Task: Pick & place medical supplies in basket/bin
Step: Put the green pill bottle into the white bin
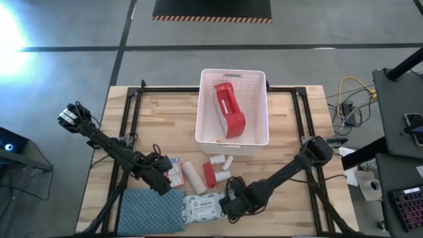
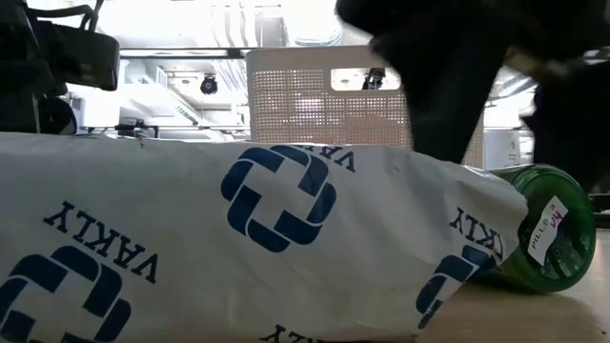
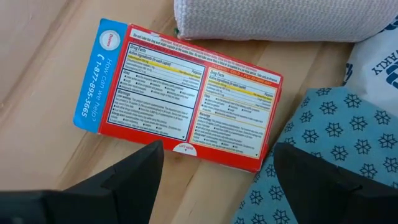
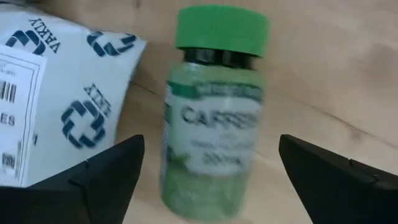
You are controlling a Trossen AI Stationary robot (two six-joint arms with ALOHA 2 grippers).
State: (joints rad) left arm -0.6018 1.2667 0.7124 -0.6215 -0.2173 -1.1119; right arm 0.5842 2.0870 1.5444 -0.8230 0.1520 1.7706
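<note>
The white slotted bin stands at the table's far middle with the red-and-white pouch inside. My left gripper is open, just above the small red-and-blue box lying flat on the wood, fingers short of its edge. My right gripper is open. Its fingers stand on either side of a green-capped bottle lying on its side beside the white wipes packet without touching it. The bottle also shows in the low view. The right gripper hides it from above.
A white roll, a red roll and two small white bottles lie between the bin and the wipes packet. The blue-grey cloth lies at the near edge by my left gripper. Bare wood shows right of the bin.
</note>
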